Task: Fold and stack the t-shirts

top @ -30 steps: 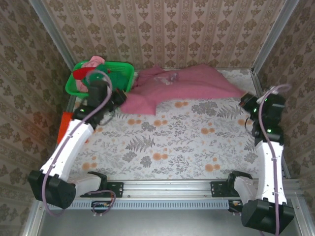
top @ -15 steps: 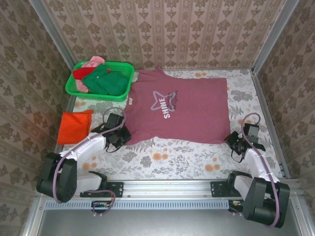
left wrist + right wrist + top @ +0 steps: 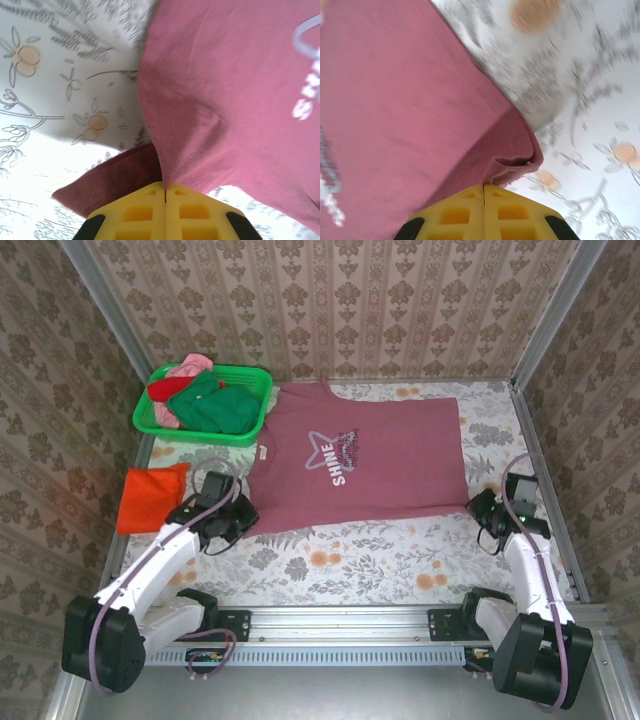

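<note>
a green plastic basket (image 3: 215, 437) sits in the far left corner of a table (image 3: 350, 560) covered in pale cloth printed with grey ferns and orange blooms. brown-patterned wallpaper (image 3: 330, 300) lines the walls. a metal rail (image 3: 340, 621), probably aluminium, runs along the near edge.

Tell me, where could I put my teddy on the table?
Free: the table strip between the maroon shirt and the near rail, and a narrower strip right of the shirt. Crowded: the far left, with the green basket and orange shirt.

maroon t-shirt (image 3: 400, 460), orange-red t-shirt (image 3: 150, 497), green basket (image 3: 190, 431), floral table (image 3: 350, 560)
</note>
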{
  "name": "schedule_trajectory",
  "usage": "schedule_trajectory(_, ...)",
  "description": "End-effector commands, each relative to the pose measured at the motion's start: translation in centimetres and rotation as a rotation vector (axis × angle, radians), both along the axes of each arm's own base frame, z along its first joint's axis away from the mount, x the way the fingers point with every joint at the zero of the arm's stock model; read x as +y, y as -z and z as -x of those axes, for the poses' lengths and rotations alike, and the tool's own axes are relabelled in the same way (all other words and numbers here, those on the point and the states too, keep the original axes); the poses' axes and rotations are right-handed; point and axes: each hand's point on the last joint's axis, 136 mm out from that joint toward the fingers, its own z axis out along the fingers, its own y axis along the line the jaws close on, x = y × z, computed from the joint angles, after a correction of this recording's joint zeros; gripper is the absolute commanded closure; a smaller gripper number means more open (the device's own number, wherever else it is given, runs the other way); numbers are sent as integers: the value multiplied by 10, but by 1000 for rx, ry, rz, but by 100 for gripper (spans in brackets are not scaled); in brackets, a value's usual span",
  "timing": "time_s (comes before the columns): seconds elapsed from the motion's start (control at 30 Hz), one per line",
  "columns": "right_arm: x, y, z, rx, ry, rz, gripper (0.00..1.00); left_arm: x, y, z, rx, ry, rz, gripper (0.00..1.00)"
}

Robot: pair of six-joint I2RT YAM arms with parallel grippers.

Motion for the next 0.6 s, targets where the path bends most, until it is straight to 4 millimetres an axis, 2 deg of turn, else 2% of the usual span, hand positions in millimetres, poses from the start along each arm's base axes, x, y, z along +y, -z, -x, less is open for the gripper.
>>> schedule_trajectory(0.0, -10, -35, -8, -37, 5, 62, 100, 1, -11, 10, 84, -45, 66, 100)
schedule_trajectory(0.1, -14, -37, -10, -20, -7, 89, 100, -1, -5, 17, 131, -46, 75, 100)
schedule_trajectory(0.3, -11, -3, 0, 76, -7, 57, 100, -2, 34, 50, 271, -23, 53, 100)
schedule_trajectory(0.4, -8, 8, -2, 105, -20, 29, 100, -3, 47, 58, 308, -30, 65, 100)
schedule_trajectory(0.47, -8, 8, -8, 108, -32, 22, 100, -5, 48, 56, 306, -30, 73, 100)
schedule_trajectory(0.57, -10, -7, -21, 68, -37, 24, 100, -10, 30, 42, 280, -14, 81, 100)
